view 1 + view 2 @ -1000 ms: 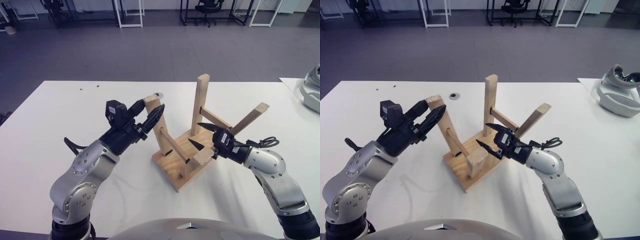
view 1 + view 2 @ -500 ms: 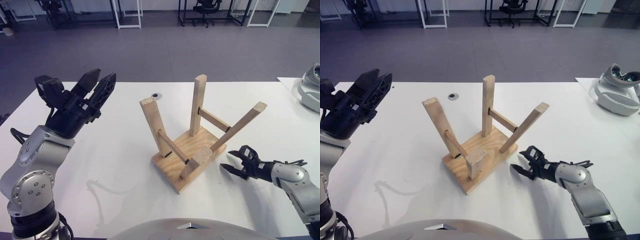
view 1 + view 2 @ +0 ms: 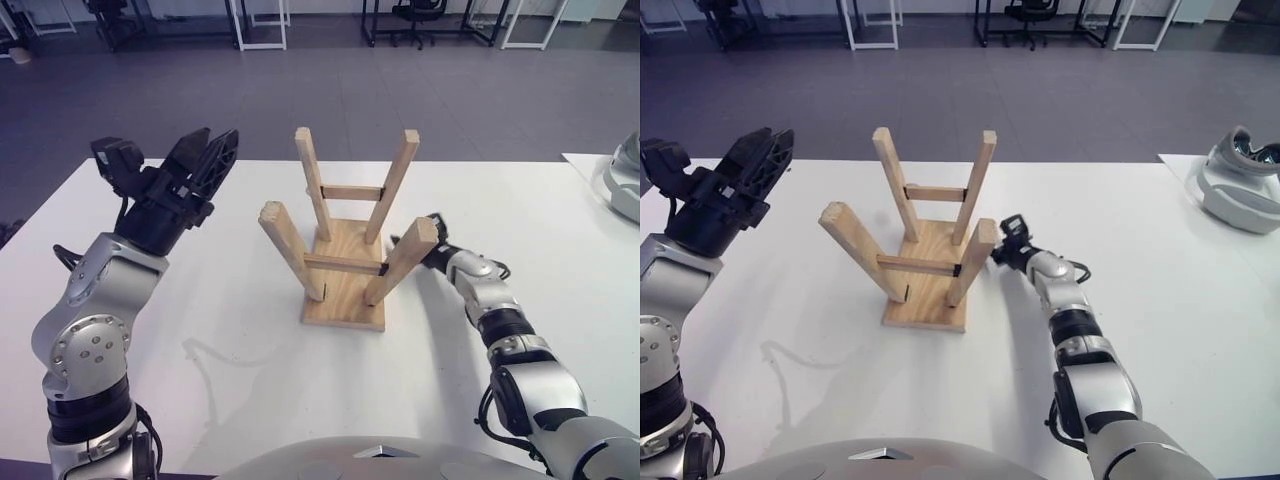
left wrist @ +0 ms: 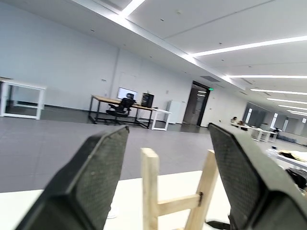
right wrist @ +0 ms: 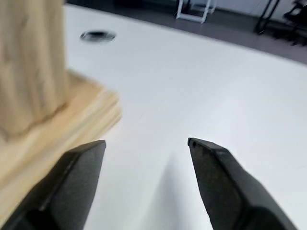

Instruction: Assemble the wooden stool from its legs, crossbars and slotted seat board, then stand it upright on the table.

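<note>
The wooden stool [image 3: 345,290] rests upside down on its slotted seat board, with its legs and crossbars pointing up, near the middle of the white table [image 3: 200,320]. My left gripper [image 3: 215,142] hangs open in the air to the left of the stool, well above the table, with nothing in it. In the left wrist view its fingers [image 4: 91,187] frame the stool's far legs [image 4: 175,203]. My right gripper [image 3: 1002,246] is low on the table, close beside the near right leg [image 3: 972,262]. It is open [image 5: 146,143] and empty, next to the seat board's edge [image 5: 62,129].
A white headset [image 3: 1237,185] lies at the table's far right. A small round grommet [image 5: 97,35] is set in the tabletop beyond the stool. Bare tabletop spreads left of and in front of the stool. Desks and chairs stand in the room behind.
A second ago my left gripper was around the stool's left leg; it has let go and risen to the left. The stool has turned. My right gripper moved down to the table beside the right leg.
</note>
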Action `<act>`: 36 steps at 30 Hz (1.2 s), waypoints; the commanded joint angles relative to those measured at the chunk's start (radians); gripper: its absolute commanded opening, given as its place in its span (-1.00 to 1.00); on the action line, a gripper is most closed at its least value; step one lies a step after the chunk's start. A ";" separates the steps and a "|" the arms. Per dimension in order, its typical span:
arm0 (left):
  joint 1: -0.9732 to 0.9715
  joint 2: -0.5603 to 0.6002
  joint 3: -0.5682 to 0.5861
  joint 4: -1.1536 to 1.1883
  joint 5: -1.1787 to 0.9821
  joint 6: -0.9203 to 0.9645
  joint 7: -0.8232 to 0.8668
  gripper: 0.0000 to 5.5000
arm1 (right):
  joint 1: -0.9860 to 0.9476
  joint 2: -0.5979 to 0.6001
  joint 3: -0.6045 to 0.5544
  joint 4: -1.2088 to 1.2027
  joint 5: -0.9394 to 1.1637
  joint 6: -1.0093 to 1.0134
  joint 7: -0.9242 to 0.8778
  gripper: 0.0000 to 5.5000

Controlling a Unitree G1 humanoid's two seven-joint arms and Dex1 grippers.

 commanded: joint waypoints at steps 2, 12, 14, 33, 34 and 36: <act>-0.223 0.081 -0.096 0.095 0.048 0.040 -0.111 0.12 | 0.162 -0.161 -0.240 -0.835 0.521 0.374 0.064 0.17; -0.187 0.140 -0.287 0.099 0.132 0.113 -0.265 0.12 | 0.124 -0.313 -0.196 -1.272 1.321 0.748 -0.346 0.17; -0.098 0.128 -0.379 0.144 0.204 0.110 -0.312 0.12 | 0.221 -0.313 -0.103 -1.280 1.271 0.820 -0.417 0.17; -0.567 0.128 -0.094 0.276 -0.107 0.156 -0.212 0.12 | -0.146 -0.335 -0.277 -1.190 1.431 0.694 -0.444 0.17; -0.581 0.139 -0.093 0.281 -0.096 0.159 -0.225 0.12 | -0.154 -0.341 -0.274 -1.187 1.438 0.697 -0.443 0.17; -0.520 0.139 -0.119 0.281 -0.052 0.166 -0.249 0.12 | -0.082 -0.324 -0.218 -1.205 1.411 0.728 -0.442 0.17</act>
